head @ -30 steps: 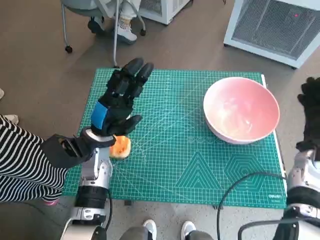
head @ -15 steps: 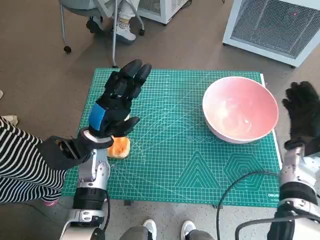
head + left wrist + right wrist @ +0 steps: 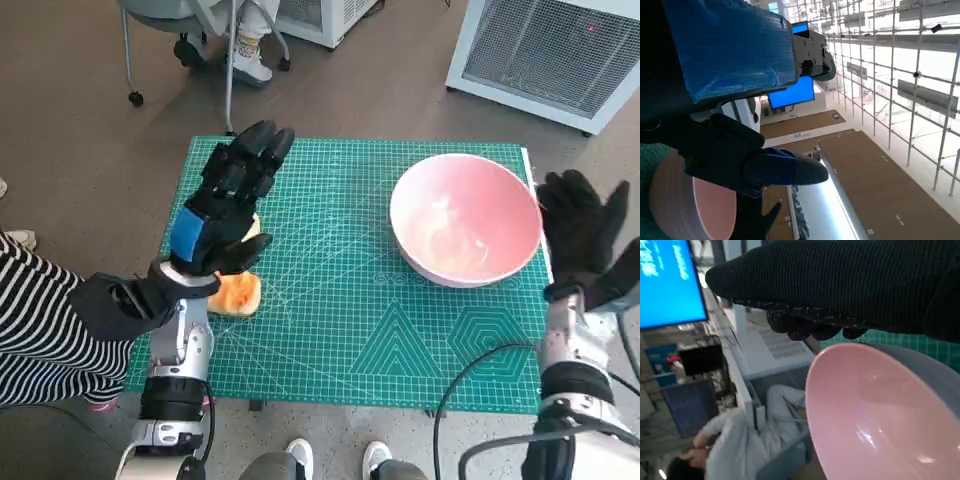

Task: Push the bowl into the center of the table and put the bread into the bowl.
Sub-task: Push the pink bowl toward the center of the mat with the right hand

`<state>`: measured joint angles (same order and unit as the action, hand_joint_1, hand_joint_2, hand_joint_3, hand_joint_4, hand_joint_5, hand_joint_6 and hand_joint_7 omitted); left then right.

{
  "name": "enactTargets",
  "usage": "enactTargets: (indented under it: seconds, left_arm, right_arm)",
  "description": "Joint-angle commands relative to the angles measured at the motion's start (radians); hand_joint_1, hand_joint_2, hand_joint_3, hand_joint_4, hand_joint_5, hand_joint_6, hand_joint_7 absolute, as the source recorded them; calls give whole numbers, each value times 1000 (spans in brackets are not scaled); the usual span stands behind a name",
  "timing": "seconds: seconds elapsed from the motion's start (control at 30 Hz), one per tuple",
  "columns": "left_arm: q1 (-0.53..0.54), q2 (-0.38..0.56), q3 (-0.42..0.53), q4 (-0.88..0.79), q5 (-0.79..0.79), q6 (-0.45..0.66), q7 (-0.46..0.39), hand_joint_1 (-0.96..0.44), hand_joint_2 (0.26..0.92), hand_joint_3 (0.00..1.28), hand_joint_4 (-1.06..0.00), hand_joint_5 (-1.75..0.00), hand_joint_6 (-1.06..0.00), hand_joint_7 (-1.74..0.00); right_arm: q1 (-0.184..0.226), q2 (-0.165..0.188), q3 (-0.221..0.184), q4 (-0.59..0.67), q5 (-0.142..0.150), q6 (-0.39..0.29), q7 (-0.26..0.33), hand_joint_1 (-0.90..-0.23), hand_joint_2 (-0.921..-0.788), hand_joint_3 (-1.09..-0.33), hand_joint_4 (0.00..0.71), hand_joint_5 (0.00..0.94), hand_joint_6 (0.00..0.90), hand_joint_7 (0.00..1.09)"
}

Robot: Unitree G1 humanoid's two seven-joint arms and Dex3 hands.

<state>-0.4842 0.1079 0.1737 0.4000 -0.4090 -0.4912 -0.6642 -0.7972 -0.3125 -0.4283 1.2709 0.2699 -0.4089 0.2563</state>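
Bowl looking rigid, smooth, probably sliding easily; right hand, fingers spread, pressing its outer rim. Left hand, fingers extended, hovering over soft bread.

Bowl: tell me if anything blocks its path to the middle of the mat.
Nothing visible does. The pink bowl sits at the mat's right side with bare green mat between it and the center; the bread lies far left.
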Motion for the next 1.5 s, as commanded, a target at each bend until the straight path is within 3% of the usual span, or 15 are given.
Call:
enactTargets:
  seconds: [0.03,0.4,0.93,1.2,1.5]
  left_arm:
    - [16,4,5,-21,-11,5,6,-570,919,256,-69,-125,1,-513]
    - [21,3,6,-27,-6,8,22,-561,921,248,-72,-116,1,-511]
    - [23,2,1,-28,-4,8,31,-555,921,250,-72,-100,1,-503]
    - [22,3,1,-27,-7,10,28,-554,921,254,-72,-94,1,-497]
    - [24,3,2,-27,-9,9,24,-547,921,258,-75,-87,1,-494]
  right_arm:
    - [8,36,8,20,-8,22,18,-628,-921,-865,112,6,126,204]
    - [-18,80,22,18,-9,24,48,-620,-921,-847,121,5,138,186]
    - [-53,167,-5,15,23,30,80,-601,-921,-884,95,0,111,150]
    - [-65,202,-16,17,29,40,88,-615,-921,-860,80,0,104,133]
    - [-67,233,-8,16,16,43,97,-602,-921,-867,71,0,103,118]
